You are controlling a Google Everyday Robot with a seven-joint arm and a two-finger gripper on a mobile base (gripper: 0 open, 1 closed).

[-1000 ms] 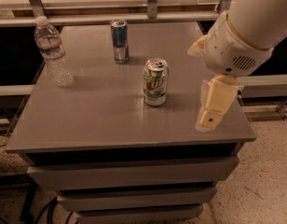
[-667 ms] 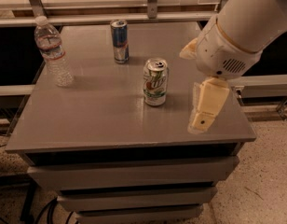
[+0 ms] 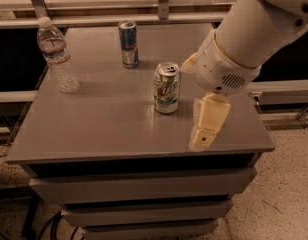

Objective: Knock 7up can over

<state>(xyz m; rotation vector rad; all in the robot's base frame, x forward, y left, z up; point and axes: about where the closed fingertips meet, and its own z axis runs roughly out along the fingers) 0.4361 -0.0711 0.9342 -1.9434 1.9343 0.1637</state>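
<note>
1. On the grey table top (image 3: 104, 129), right of centre, the 7up can (image 3: 167, 87) stood upright with its silver top up and green lettering facing the camera.
2. My gripper (image 3: 203, 138) hung just right of the can, pointing down near the table's front right edge. There was a visible gap to the can.
3. Gripper wide or narrow: wide open. Tip contact with the table: couldn't tell from this angle.
4. My white arm (image 3: 244, 39) came in from the upper right.
5. A slim blue-and-silver can (image 3: 128, 44) stood upright behind the 7up can.
6. A clear plastic water bottle (image 3: 57, 55) stood upright far left, well apart from both cans.
7. Drawer fronts (image 3: 144, 189) sat under the top.
</note>
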